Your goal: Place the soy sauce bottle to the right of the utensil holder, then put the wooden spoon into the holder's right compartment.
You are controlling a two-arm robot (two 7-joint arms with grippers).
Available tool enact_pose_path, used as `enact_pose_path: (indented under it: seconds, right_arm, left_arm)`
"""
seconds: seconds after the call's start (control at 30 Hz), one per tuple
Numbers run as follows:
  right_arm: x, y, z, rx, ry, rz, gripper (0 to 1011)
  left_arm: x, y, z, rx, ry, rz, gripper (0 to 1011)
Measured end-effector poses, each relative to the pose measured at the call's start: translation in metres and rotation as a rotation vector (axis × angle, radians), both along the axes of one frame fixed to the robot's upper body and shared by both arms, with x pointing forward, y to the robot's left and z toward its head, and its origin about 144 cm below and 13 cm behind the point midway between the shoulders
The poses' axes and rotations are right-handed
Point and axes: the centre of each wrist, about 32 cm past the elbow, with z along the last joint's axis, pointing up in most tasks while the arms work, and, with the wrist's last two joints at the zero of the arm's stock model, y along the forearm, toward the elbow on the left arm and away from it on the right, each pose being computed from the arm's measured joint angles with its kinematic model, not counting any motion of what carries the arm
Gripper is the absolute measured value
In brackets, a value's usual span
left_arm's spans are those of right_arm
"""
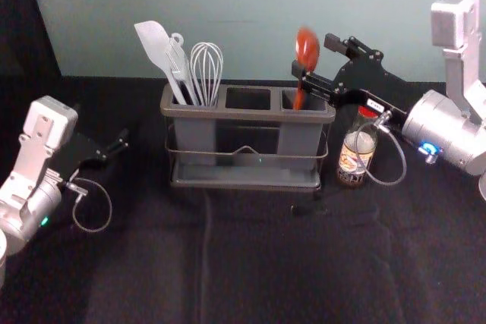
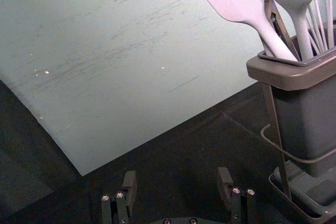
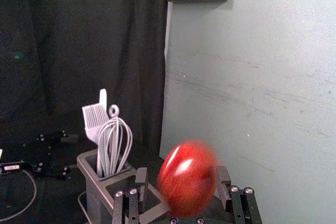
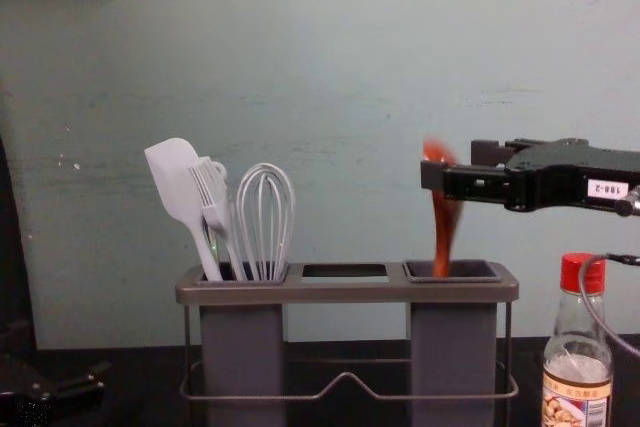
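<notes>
My right gripper (image 1: 315, 57) stands open above the utensil holder's right compartment, its fingers on either side of the wooden spoon (image 1: 307, 49). The red-brown spoon is upright and blurred, bowl up, handle inside that compartment. In the right wrist view the spoon's bowl (image 3: 188, 179) shows between the parted fingertips of the right gripper (image 3: 183, 186). The grey holder (image 1: 247, 114) stands mid-table. Right beside it, the soy sauce bottle (image 4: 577, 377) is upright with a red cap, partly behind the right arm in the head view. My left gripper (image 1: 115, 144), (image 2: 177, 181) is parked open, left of the holder.
A white spatula (image 4: 178, 182), a brush (image 4: 211, 192) and a whisk (image 4: 265, 217) stand in the holder's left compartment. The middle compartment (image 1: 247, 99) lies between the two others. A wall (image 4: 330, 67) rises behind, and black cloth (image 1: 250, 256) covers the table.
</notes>
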Motion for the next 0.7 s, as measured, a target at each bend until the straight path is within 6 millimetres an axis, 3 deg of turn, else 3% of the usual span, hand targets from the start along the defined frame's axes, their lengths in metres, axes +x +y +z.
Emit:
enact_pose_path:
  seconds: [0.7]
  right_arm:
    - [0.0017,0.0010,-0.0059,-0.010,0.018,-0.008,821]
  left_arm:
    - [0.0000,0.0000,0.0000,0.000,0.000,0.000,1005]
